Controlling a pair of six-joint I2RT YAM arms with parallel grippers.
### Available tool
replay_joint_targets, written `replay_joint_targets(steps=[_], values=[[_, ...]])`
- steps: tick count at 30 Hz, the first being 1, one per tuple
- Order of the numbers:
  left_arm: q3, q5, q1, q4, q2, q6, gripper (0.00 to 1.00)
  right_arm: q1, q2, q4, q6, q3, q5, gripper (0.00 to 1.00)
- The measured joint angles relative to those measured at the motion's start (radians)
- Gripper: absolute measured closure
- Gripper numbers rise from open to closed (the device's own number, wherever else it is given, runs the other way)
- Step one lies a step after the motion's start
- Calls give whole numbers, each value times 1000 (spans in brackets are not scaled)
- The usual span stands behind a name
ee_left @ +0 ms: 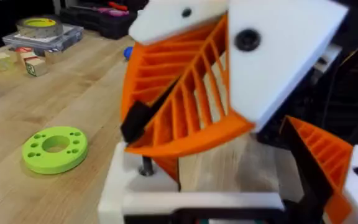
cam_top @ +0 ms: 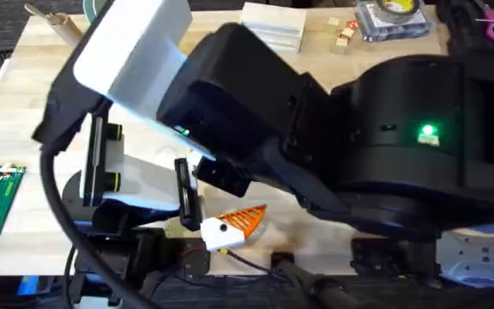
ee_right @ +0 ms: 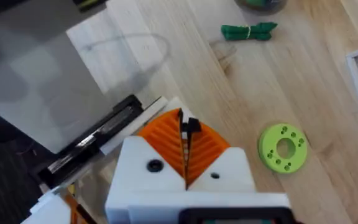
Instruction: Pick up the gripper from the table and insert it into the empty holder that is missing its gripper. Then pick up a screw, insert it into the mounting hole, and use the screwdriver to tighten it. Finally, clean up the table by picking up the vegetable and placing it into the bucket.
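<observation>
Orange ribbed plastic on a white finger base [cam_top: 234, 225] shows overhead, beneath a dark arm.

From the left wrist, we see the left tool [ee_left: 216, 171] spread. Its white blocky holder [ee_left: 114, 190] has an orange finger fitted. The right tool [ee_left: 129, 132] hangs just above it, pressed together on a small black piece [ee_left: 137, 119], probably a screw. Next comes aligning it with the mounting hole.

From the right wrist, the slim green vegetable [ee_right: 248, 30] lies on the wooden tabletop [ee_right: 303, 81], well apart.

One green vegetable [ee_right: 248, 31], one lime disc [ee_right: 283, 147], a few wooden blocks [ee_left: 30, 61], one tape roll [ee_left: 38, 27].
</observation>
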Motion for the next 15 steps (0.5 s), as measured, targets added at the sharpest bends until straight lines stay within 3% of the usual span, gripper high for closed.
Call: replay_joint_targets(steps=[15], values=[[0,0,0,-2,0,-1,8,2,0,-16,0,3,24,994]])
